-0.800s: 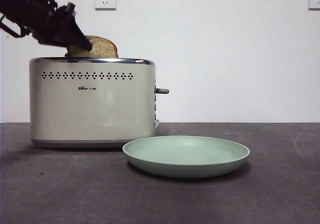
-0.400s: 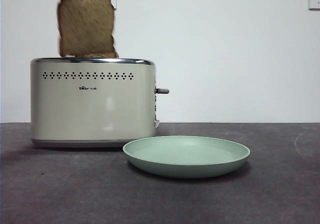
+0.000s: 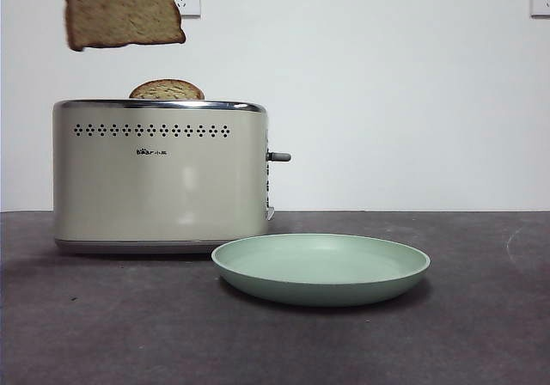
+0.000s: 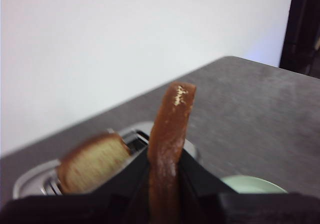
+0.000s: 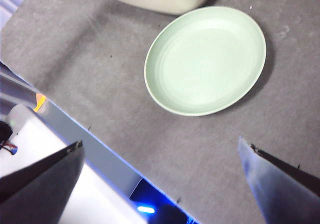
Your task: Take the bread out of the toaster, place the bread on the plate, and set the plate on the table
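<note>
Dark grey matte table (image 3: 464,333), faint scuffs, a pale mark toward its right edge. Two things sit directly on it. Cream toaster (image 3: 159,174) stands upright toward the table's left side, set back from the front edge, grey side lever pointing to the right. Mint-green plate (image 3: 320,269) lies flat just beside the toaster's right front corner, nearer the front edge, roughly mid-table. Whether its rim touches the toaster can't be told. Plate holds nothing.
</note>
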Controlling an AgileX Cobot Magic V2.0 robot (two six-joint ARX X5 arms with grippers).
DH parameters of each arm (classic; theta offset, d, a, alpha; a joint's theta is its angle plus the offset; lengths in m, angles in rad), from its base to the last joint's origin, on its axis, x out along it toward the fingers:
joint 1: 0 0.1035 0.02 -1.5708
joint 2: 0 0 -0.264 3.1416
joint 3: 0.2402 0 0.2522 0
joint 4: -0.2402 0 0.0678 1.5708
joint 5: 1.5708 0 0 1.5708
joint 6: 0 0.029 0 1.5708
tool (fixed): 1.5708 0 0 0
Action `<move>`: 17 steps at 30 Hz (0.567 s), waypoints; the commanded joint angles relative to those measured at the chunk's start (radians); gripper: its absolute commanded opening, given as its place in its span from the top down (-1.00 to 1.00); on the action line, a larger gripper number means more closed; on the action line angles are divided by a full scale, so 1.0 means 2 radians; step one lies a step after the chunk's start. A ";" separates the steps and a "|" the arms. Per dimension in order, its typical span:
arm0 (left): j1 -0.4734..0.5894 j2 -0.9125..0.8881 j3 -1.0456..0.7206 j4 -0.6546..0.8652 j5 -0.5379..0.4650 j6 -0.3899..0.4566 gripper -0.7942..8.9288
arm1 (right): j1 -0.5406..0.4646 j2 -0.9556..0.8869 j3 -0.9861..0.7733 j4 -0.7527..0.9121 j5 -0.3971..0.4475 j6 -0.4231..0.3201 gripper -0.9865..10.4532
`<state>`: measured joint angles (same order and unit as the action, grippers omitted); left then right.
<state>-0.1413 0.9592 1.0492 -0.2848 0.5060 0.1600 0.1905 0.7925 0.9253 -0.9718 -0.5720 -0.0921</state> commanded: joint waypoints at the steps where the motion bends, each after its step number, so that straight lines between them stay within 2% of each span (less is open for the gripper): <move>1: -0.005 -0.029 0.003 -0.036 0.002 -0.017 0.85 | 0.001 0.010 0.001 0.022 0.001 0.008 -0.27; 9: -0.015 -0.124 0.003 -0.153 -0.004 -0.031 0.85 | 0.001 0.062 0.001 0.082 0.004 0.022 -0.27; 17: -0.014 -0.215 0.003 -0.258 -0.021 -0.034 0.85 | 0.001 0.146 0.001 0.125 0.028 0.039 -0.26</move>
<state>-0.1688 0.5369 1.0492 -0.7994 0.4713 0.1024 0.1905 1.0710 0.9257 -0.7300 -0.5190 -0.0334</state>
